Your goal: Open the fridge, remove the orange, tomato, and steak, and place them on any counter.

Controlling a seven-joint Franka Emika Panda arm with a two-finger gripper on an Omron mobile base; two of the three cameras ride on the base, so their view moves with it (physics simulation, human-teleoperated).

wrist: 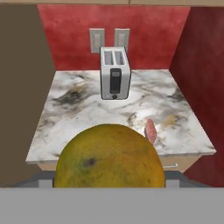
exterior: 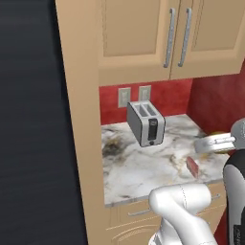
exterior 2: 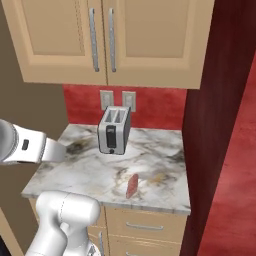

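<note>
Right up against the pincer [exterior: 207,144] sits the orange [wrist: 109,156], huge in the hand view and pressed between the jaws, which stand wide around it. Judged as gripped, tho the tips themselves are hidden behind the fruit. In the left base view just a yellow sliver of it peeks past the hand.

Ahead of and below the pincer comes the counter [wrist: 83,114], front edge nearest. The steak [wrist: 150,130] lies on it just beyond the orange, a bit to the right, close to that front edge. Further on, approx. centre, stands the toaster [wrist: 115,73], and behind it two wall outlets [wrist: 109,40] on the red backsplash.

Risks: the orange looks to be held short of the edge, w/ height to spare. Let go there and it drops to the floor. Let go too high over the stone and it rolls, poss. off the front. Set down too far right, it lands on the steak and nudges it off.
</note>
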